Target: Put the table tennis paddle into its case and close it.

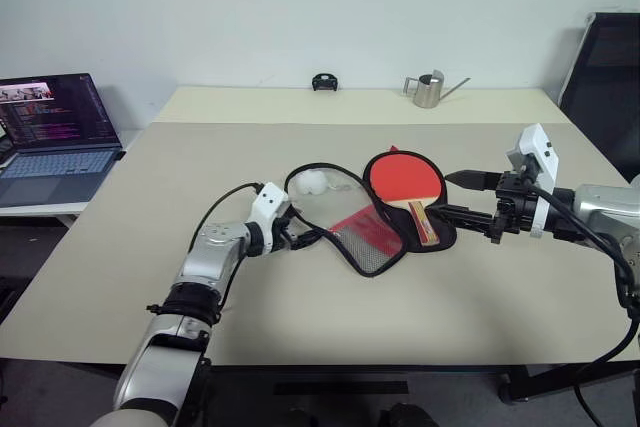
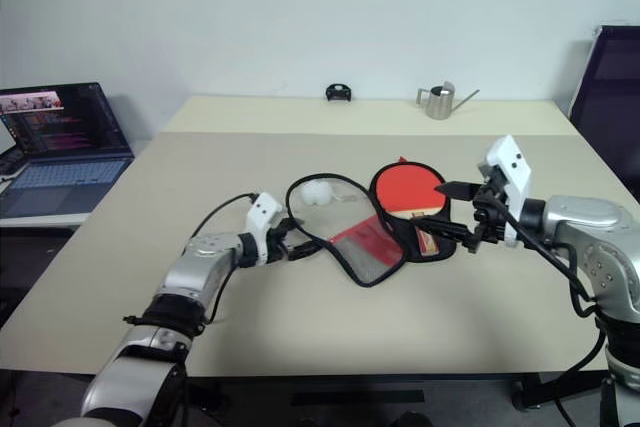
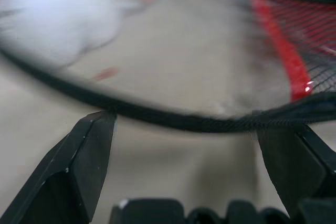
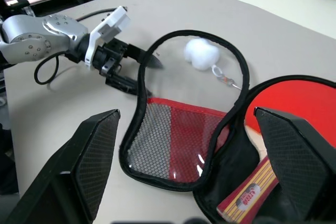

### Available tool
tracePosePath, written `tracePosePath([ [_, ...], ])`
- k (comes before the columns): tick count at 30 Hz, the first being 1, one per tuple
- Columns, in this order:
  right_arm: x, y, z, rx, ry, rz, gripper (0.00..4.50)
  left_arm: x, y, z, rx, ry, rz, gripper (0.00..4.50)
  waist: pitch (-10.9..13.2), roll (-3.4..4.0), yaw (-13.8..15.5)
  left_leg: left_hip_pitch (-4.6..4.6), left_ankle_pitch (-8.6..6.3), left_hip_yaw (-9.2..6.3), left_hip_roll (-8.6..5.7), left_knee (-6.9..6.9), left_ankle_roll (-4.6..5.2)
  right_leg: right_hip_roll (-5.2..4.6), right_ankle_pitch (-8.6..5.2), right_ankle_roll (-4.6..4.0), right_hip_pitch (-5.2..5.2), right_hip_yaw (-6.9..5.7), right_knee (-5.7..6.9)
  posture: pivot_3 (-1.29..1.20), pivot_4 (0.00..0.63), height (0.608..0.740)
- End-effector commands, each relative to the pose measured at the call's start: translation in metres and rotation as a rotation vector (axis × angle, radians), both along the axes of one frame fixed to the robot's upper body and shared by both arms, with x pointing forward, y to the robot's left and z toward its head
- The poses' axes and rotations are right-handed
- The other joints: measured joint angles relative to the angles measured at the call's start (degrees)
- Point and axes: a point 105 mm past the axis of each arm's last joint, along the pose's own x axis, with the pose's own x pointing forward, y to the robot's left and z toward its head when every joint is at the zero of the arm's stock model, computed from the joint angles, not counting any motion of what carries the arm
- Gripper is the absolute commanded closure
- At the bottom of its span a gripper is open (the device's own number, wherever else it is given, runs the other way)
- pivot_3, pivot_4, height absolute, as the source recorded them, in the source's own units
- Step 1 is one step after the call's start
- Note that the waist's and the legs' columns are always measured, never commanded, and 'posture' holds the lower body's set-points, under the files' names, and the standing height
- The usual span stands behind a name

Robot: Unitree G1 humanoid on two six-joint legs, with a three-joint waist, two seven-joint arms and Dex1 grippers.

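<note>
Case [image 1: 350, 217]: I see it lying unzipped and spread open mid-table; the clear-and-mesh flap with its red band is folded toward my left, its black edging forming a loop; the black half lies to the right
Paddle [image 1: 405, 179]: red face up, resting on the black half of the case; its light-wood handle [image 1: 423, 223] points toward me, down the narrow neck of the case
White puff [image 4: 202, 54]: inside the loop of the flap, at its far side, a small chain trailing from it
Left gripper [image 1: 300, 237]: low over the table at the near-left edge of the flap; I read its fingers as spread apart, the black edging just at the tips; holding nothing
Right gripper [image 1: 462, 197]: raised just right of the paddle, pointing at it; fingers wide, empty, not touching the paddle
Table [image 1: 300, 317]: beige; a laptop [image 1: 55, 132] off its left side; a metal watering can [image 1: 430, 89] and a small black object [image 1: 323, 81] at the far edge
</note>
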Motion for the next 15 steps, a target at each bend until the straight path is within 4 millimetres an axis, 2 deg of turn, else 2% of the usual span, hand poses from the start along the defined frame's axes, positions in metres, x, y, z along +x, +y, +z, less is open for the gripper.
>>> tracePosePath([
  [1,-0.003,-0.009,0.015,0.008,-0.071,-0.028,0.02,0.003,-0.028,0.043,-0.05,-0.122,-0.093,0.0,0.01,-0.02,0.0,0.0,0.0,-0.01,0.0,0.0,0.0,0.0,0.0,0.0,0.0,-0.01,0.0,0.0,0.15,0.74],
  [8,-0.002,-0.014,0.017,0.017,-0.082,-0.061,0.02,0.004,-0.085,0.095,-0.147,-0.231,-0.24,0.0,0.04,-0.06,0.31,-0.12,-0.01,-0.05,-0.01,0.25,0.01,0.01,0.02,0.03,0.01,-0.05,0.03,0.0,0.15,0.74],
  [11,-0.002,-0.016,0.017,0.016,-0.085,-0.069,0.02,0.008,-0.101,0.107,-0.187,-0.237,-0.263,0.0,0.04,-0.08,0.35,-0.13,-0.01,-0.04,-0.03,0.31,0.02,0.02,0.04,0.07,0.02,-0.05,0.03,0.0,0.15,0.74],
  [15,0.001,-0.026,0.021,0.024,-0.111,-0.147,0.02,0.022,-0.145,0.131,-0.282,-0.246,-0.251,0.0,0.09,-0.14,0.53,-0.12,-0.02,-0.04,-0.03,0.32,0.03,0.04,0.04,0.08,0.03,-0.07,0.05,0.0,0.15,0.74],
])
